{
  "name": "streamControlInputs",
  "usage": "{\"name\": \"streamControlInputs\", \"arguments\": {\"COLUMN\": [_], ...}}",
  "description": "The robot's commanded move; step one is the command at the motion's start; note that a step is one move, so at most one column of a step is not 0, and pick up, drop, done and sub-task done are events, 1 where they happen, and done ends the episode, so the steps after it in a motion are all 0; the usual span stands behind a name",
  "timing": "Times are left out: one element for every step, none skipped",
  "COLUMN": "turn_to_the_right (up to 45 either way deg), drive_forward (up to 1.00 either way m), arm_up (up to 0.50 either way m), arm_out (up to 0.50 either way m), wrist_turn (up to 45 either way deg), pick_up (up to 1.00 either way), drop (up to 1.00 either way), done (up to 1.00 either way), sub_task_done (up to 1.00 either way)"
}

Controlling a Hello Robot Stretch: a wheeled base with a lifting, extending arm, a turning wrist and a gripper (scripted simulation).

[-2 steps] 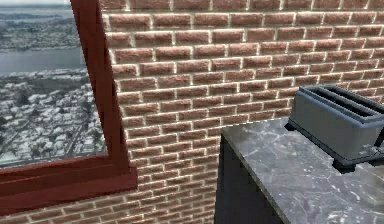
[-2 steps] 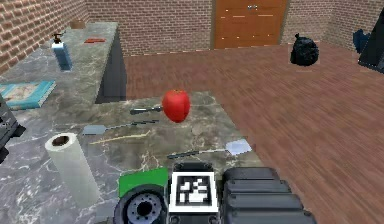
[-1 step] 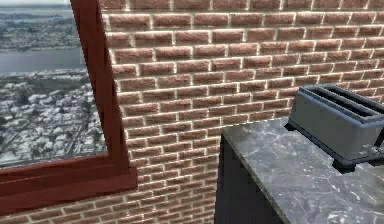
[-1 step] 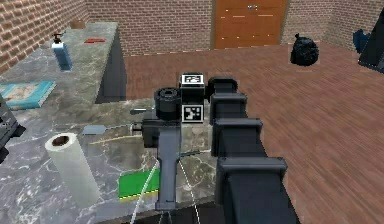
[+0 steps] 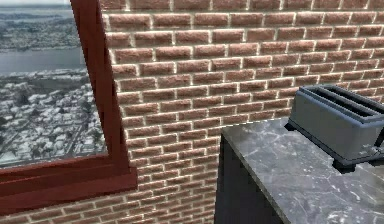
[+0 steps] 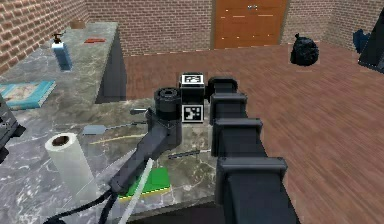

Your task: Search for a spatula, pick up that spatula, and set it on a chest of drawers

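A small grey flat utensil with a thin handle (image 6: 97,128), possibly the spatula, lies on the dark marble countertop (image 6: 110,75) left of the arm. The arm's dark bar (image 6: 240,140) rises from the bottom edge to two white marker squares (image 6: 191,96). From the gripper's dark body (image 6: 165,103) a grey part slopes down and left, and the thin fingers of the gripper (image 6: 92,208) end low over the counter by a paper towel roll (image 6: 70,165). I cannot tell whether it holds anything.
A green flat thing (image 6: 152,183) and a thin dark utensil (image 6: 185,153) lie by the arm. A blue spray bottle (image 6: 62,50) and a blue flat item (image 6: 25,93) sit farther along. Toaster (image 5: 335,122), brick wall (image 5: 200,80) and window (image 5: 45,80) stand ahead. Beyond the wooden floor (image 6: 320,110): a door (image 6: 250,22), a black bag (image 6: 305,50).
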Motion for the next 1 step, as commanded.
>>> {"name": "streamControlInputs", "arguments": {"turn_to_the_right": [0.0], "drive_forward": [0.0], "arm_up": [0.0], "arm_out": [0.0], "wrist_turn": [45.0], "pick_up": [0.0], "drop": [0.0], "done": [0.0], "sub_task_done": [0.0]}}
